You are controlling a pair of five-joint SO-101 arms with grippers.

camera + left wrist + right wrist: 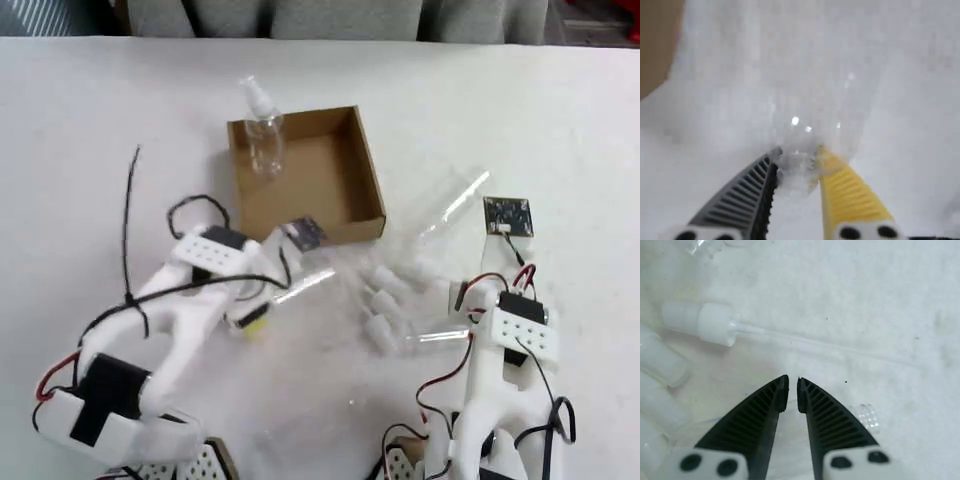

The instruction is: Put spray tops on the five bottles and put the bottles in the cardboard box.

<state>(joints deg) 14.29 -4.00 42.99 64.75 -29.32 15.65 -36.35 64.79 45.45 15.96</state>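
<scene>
Left gripper (796, 161) is squeezed tight on the neck of a clear bottle (807, 90). Just past it sits the cardboard box (312, 190), with one topped bottle (264, 135) standing inside. Right gripper (792, 392) has its fingers almost together, holding nothing. A spray top (714, 323) lies just ahead of it.

I log one bottle (263, 135) in the cardboard box (322, 185). Spray tops (383, 300) lie before it, other bottles (455, 200) to its right.

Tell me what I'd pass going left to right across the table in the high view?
black cable → cardboard box → loose spray tops → small circuit board
</scene>
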